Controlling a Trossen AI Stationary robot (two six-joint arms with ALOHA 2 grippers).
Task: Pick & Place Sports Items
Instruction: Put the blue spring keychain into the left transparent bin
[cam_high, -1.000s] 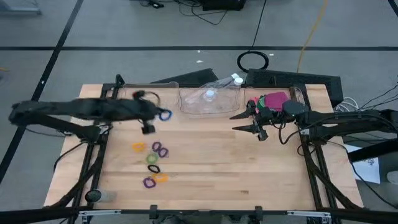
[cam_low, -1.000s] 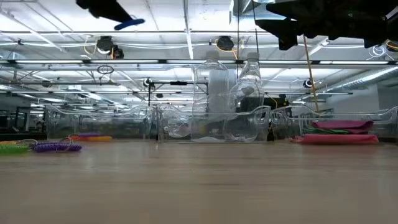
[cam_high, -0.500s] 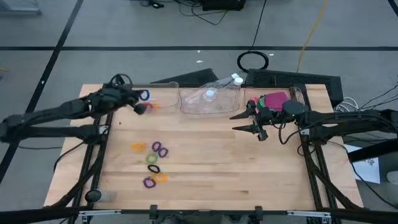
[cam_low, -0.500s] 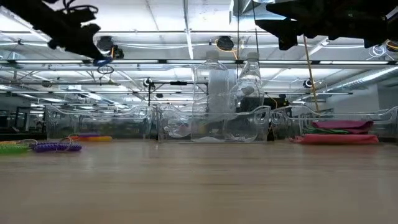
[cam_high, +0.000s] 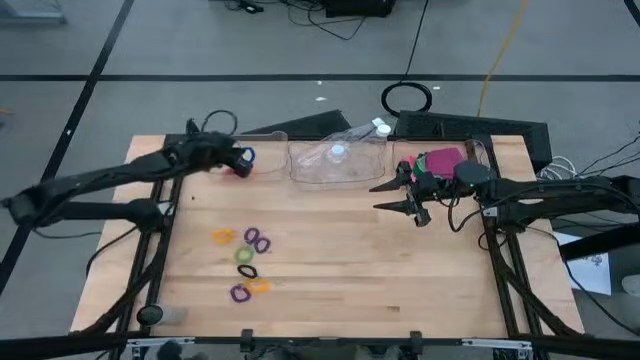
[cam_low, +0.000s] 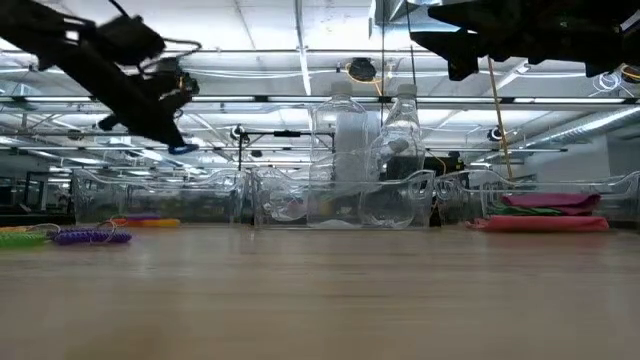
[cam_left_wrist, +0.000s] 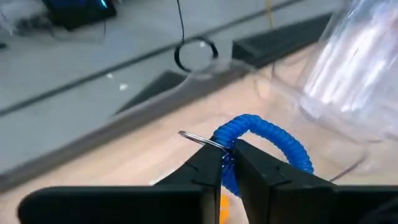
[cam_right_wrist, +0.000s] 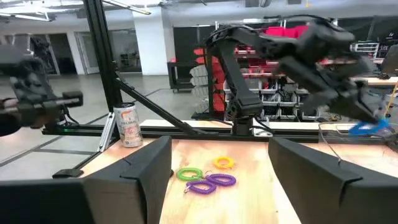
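Blue ring (cam_left_wrist: 261, 134) pinched in left claw (cam_high: 240, 160) over far-left bin (cam_high: 262, 140); right claw (cam_high: 392, 196) wide, idle. Seven rings (cam_high: 245, 262) left on counter (cam_high: 380, 280).

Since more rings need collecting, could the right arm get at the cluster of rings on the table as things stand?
Probably yes: the right gripper hangs open above bare table, and nothing stands between it and the rings. It may be a long reach, though.

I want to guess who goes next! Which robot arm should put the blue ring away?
The left. Its gripper is already shut on the blue coiled elastic ring, above the clear plastic tray at the table's far left. The right gripper is open and empty, over by the pink flat piece.
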